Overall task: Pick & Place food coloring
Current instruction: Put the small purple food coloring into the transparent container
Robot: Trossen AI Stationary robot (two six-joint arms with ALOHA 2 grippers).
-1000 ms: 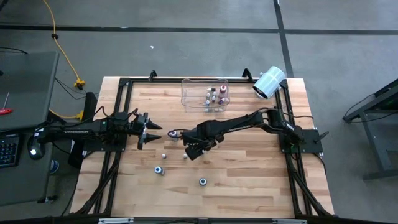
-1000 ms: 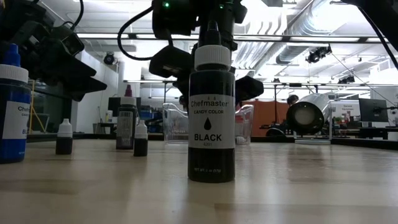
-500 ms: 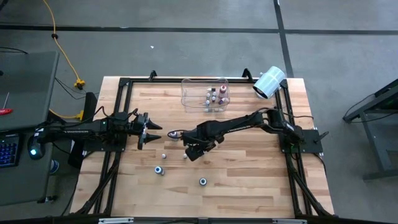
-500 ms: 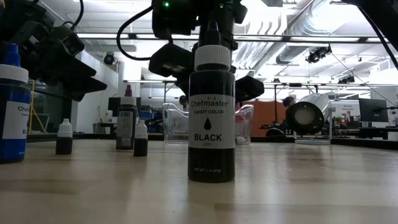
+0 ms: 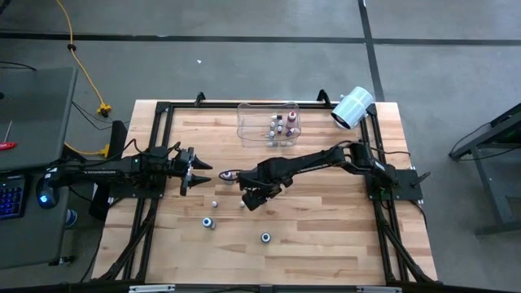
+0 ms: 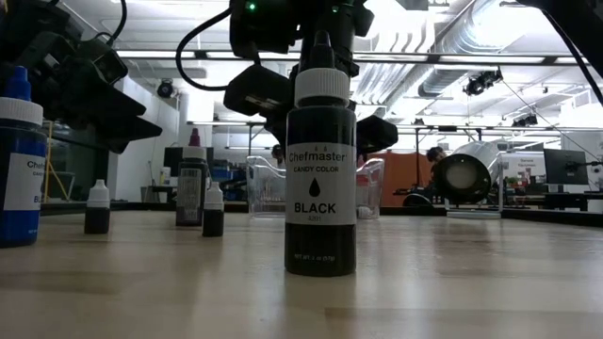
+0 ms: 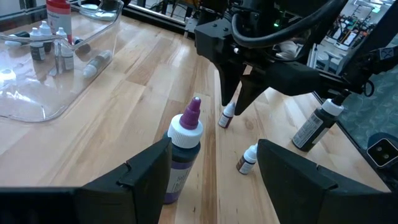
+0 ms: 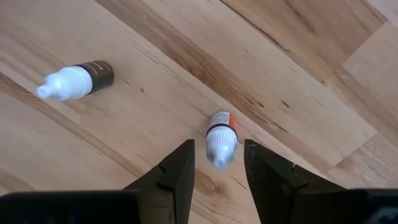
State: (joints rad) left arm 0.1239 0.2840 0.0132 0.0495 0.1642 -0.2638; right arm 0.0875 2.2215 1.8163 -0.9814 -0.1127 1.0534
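A tiny food coloring bottle (image 8: 221,140) with a whitish cap and an orange band stands on the wood near the table's middle. My right gripper (image 8: 217,155) points down over it, open. Its fingers stand close on either side of the cap, with slivers of wood showing between. The left wrist view shows the same bottle (image 7: 227,116) under those fingers. My left gripper (image 7: 211,180) waits open at the table's left. A purple-tipped bottle (image 7: 182,149) stands just ahead of it. Another tiny bottle (image 8: 78,79) stands nearby.
A clear bin (image 5: 269,124) at the far middle holds several small bottles. A white cylinder (image 5: 352,107) lies at the far right corner. Loose bottles stand toward the near edge: a blue one (image 5: 209,222) and a black one (image 5: 265,238). A black frame (image 5: 163,110) rims the table.
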